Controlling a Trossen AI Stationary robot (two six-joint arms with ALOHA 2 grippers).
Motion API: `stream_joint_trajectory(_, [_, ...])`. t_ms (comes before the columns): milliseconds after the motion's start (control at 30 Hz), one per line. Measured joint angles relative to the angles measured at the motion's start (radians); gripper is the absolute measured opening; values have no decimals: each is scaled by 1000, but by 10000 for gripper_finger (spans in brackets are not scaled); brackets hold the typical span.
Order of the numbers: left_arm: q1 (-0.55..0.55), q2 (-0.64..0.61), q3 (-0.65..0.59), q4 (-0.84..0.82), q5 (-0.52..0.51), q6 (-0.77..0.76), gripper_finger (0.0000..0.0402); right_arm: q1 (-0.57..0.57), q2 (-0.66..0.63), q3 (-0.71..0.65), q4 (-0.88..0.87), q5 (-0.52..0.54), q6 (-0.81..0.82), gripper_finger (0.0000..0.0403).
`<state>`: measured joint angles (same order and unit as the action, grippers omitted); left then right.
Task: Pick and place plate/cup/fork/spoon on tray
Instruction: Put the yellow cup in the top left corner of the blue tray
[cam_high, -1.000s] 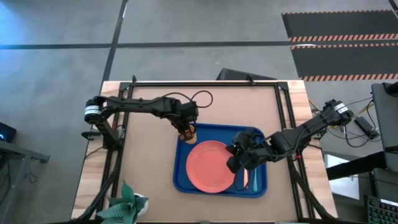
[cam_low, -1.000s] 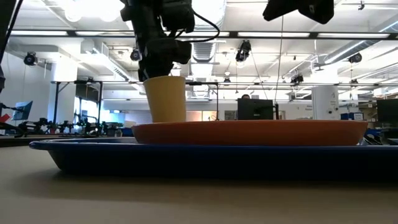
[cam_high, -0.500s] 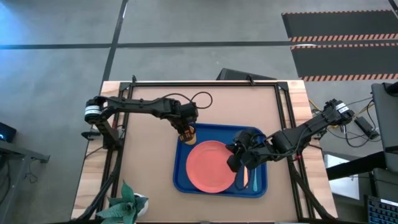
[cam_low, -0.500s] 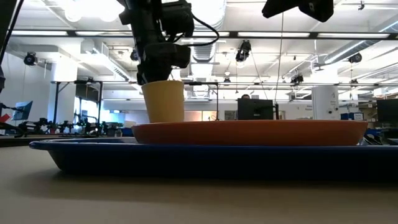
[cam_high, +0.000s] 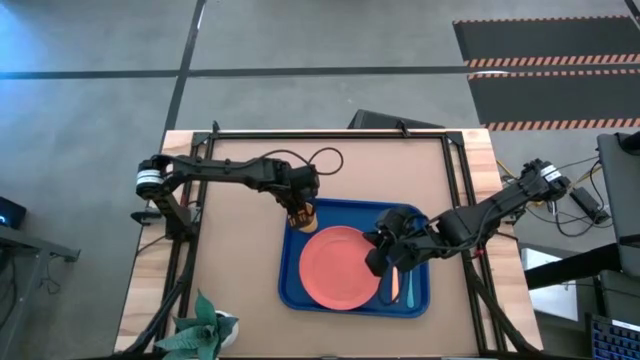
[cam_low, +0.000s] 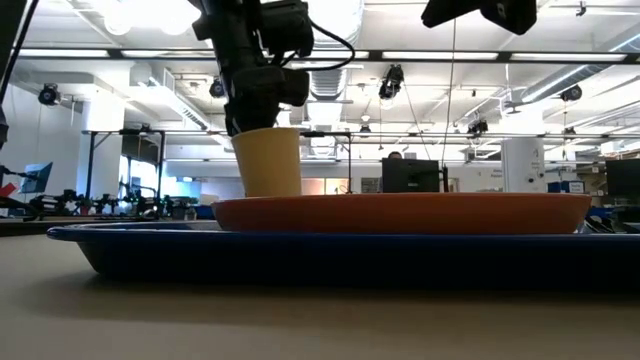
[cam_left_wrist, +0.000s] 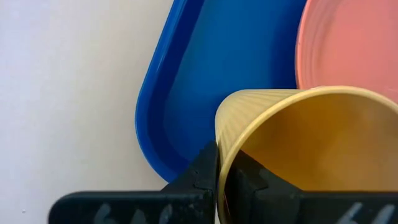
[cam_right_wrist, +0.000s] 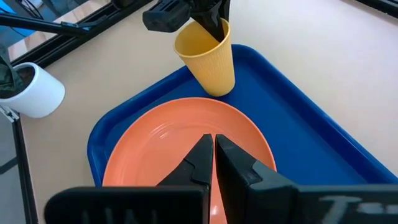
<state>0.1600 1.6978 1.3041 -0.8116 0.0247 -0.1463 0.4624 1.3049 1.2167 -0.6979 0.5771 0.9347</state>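
The blue tray (cam_high: 292, 283) lies on the table's near middle, with the coral-pink plate (cam_high: 338, 268) flat in it. The fork (cam_high: 392, 287) and the teal-handled spoon (cam_high: 410, 288) lie in the tray's right part. My left gripper (cam_high: 299, 203) is shut on the orange-yellow cup (cam_high: 301, 214) over the tray's far left corner. The cup also shows in the right wrist view (cam_right_wrist: 208, 57) and in the low view (cam_low: 267, 160). My right gripper (cam_right_wrist: 213, 155) is shut and empty above the plate's right part (cam_right_wrist: 180, 146). My left gripper pinches the cup's rim (cam_left_wrist: 219, 163) on its left side, one finger inside the cup and one outside. The fingers come from above, pointing down. The cup is tilted, mouth up, its base (cam_right_wrist: 222, 89) down at the tray's floor. Whether the base rests there I cannot tell.
A potted plant (cam_high: 205, 328) stands at the table's near left corner; its white pot shows in the right wrist view (cam_right_wrist: 31, 90). A black cable (cam_high: 325, 157) loops over the table behind the tray. Bare table lies left and far of the tray.
My left gripper has gone down a little with the cup, which stays tilted over the tray's far left corner.
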Motion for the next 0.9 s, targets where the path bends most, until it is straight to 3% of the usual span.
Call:
stream_joint_trajectory(267, [0,0,6,-8,28,15,3,0,-7,1,0,1,-2,8])
stream_joint_trajectory(600, [0,0,6,-8,14,26,86,0,-7,1,0,1,-3,8])
stream_joint_trajectory(900, [0,-34,112,-12,8,23,98,0,-8,1,-15,-3,5,8])
